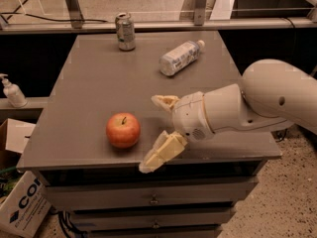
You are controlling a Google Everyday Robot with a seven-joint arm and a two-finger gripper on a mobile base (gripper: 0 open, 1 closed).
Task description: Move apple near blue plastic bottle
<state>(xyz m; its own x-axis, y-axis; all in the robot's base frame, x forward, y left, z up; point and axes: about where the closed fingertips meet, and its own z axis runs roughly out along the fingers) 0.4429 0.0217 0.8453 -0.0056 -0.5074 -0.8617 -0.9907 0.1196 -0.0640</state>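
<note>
Near the front edge of the tabletop (89, 83) the gripper (161, 129), jaws open and empty, faces the apple (123, 130) (reaching step, I judge); next it must close around it.

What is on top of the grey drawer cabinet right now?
The apple, the blue plastic bottle lying down, a can. The open gripper is beside the apple; the arm hides the cabinet top beneath it.

The gripper (157, 129) is held at 3 o'clock of the apple (123, 130), its fingers spread wide, with a bare gap between it and the apple. Bare table (89, 88) is seen from the apple toward the bottle (180, 57) at 1 o'clock. The can (125, 31) is set at 12 o'clock, well apart.
</note>
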